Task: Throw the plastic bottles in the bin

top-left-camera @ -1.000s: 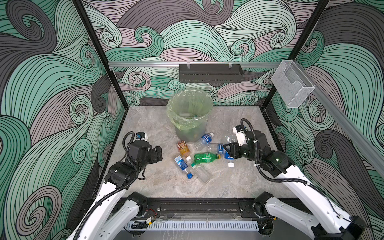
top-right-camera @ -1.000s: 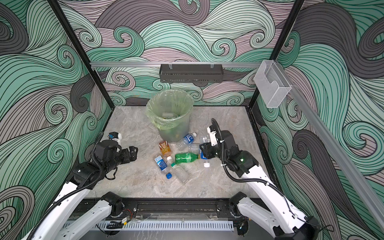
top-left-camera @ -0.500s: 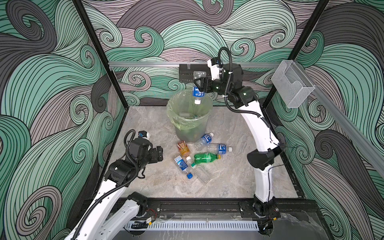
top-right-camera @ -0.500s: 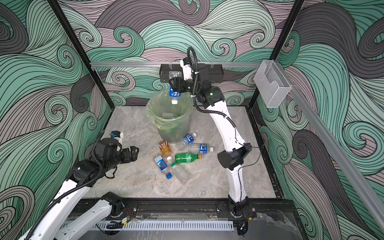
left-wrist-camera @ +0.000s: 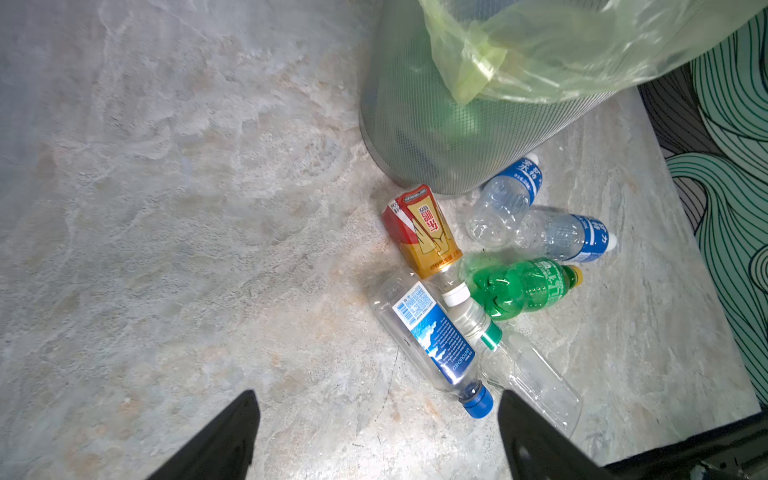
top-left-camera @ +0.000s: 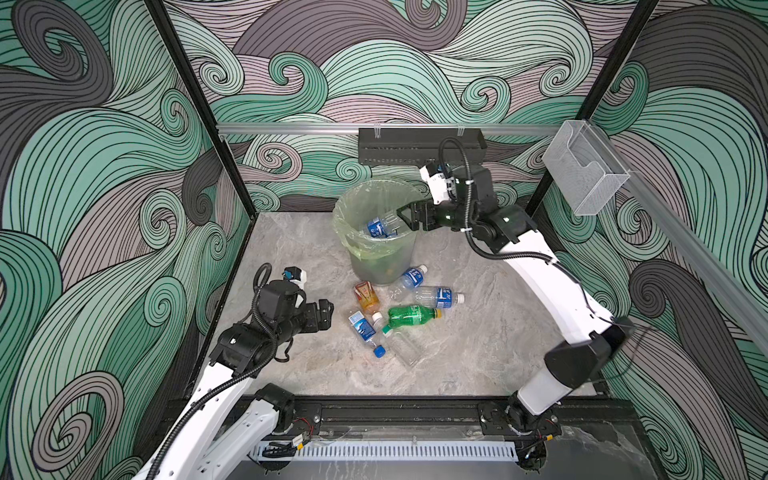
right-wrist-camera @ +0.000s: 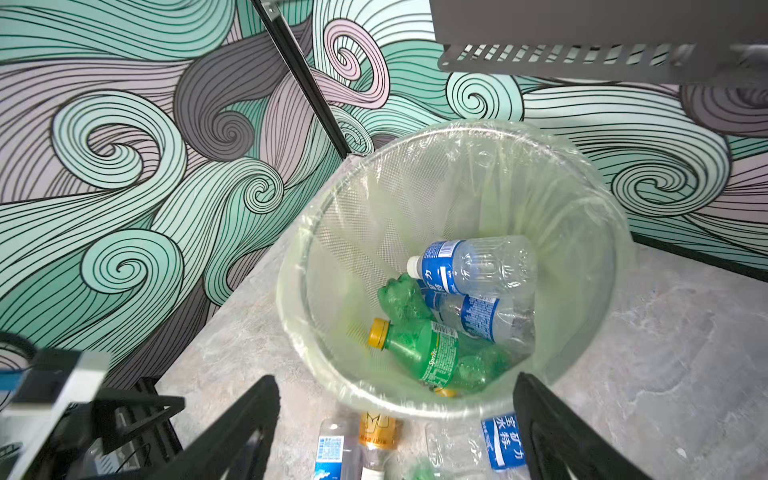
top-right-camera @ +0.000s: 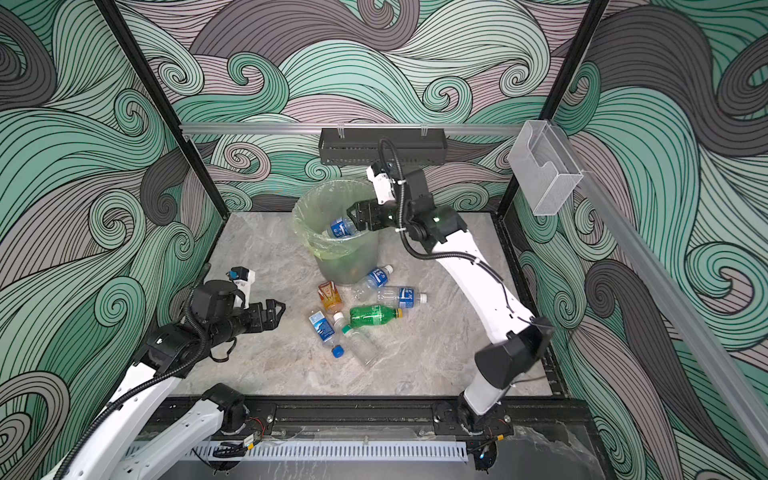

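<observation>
The bin [top-left-camera: 384, 266], grey mesh lined with a pale green bag, stands at the back middle of the table. My right gripper [top-left-camera: 400, 219] hovers open over its right rim with nothing between its fingers. Just ahead of it a clear blue-labelled bottle [top-left-camera: 379, 227] lies inside the bin, on top of green bottles [right-wrist-camera: 432, 353] in the right wrist view. In front of the bin lie several plastic bottles: an orange one [top-left-camera: 365, 296], two blue-labelled ones [top-left-camera: 411, 277], a green one [top-left-camera: 411, 316], a blue-capped one [top-left-camera: 365, 329] and a plain clear one [top-left-camera: 402, 347]. My left gripper [top-left-camera: 328, 312] is open, low and left of the pile.
A black perforated tray [top-left-camera: 419, 145] hangs on the back wall above the bin. A light grey wire-mesh box [top-left-camera: 584, 174] is fixed to the right rail. Patterned walls close in three sides. A black rail [top-left-camera: 395, 411] runs along the front edge.
My right gripper lifted a blue-labelled bottle from the pile, carried it over the bin and opened. The bottle now lies in the bin. The left arm has barely moved.
</observation>
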`<action>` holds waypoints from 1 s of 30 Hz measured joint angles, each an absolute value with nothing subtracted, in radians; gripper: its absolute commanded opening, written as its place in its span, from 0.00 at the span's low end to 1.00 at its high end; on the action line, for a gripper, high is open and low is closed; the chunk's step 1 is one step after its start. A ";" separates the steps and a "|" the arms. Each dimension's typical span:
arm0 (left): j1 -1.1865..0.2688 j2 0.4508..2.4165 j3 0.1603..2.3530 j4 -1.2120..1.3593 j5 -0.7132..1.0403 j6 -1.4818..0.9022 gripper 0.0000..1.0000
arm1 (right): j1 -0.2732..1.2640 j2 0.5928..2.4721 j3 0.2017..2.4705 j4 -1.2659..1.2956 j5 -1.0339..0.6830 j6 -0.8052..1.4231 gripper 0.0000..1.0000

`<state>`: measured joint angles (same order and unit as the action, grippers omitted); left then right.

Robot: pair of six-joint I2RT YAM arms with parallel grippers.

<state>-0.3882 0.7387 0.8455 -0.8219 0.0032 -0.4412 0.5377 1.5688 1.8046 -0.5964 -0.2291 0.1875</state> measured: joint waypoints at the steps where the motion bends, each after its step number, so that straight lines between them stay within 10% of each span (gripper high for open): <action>1: -0.388 0.751 0.835 -0.811 0.013 -0.444 0.91 | 0.538 1.513 1.741 -0.567 -0.219 0.188 0.91; 17: -0.389 0.852 0.693 -0.627 0.127 -0.672 0.90 | 0.516 1.030 0.949 -0.470 0.035 0.278 0.96; 30: -0.426 0.974 0.589 -0.494 0.131 -0.813 0.89 | 0.511 0.918 0.871 -0.478 0.100 0.311 0.96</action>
<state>-0.4263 0.9745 0.5892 -0.4938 0.1310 -0.8131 0.5110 0.9184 0.8707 -0.4782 0.0998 0.3115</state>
